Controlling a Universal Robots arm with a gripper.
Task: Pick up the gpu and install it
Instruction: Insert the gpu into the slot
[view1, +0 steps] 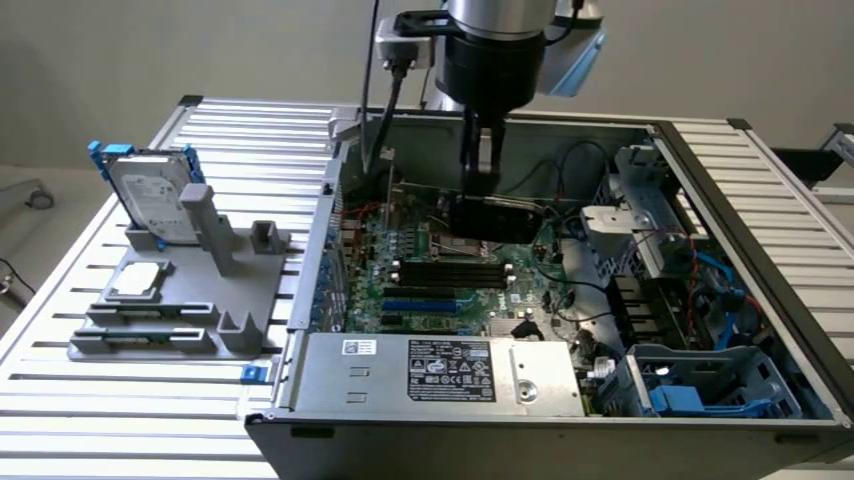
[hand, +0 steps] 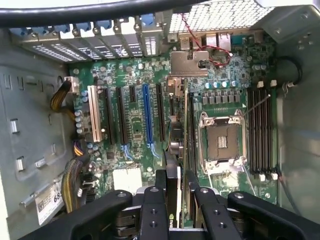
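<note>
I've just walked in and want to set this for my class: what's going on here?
A robot arm's black gripper is shut on the gpu, a thin green-and-black card with a silver bracket. It holds the card on edge inside an open grey computer case, over the green motherboard beside the silver processor socket. Whether it sits in a slot cannot be told.

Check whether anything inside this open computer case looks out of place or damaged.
Nothing stands out. The thin green-and-black gpu is held edge-on in the black gripper over the green motherboard; nothing looks bent, loose or spilled.
</note>
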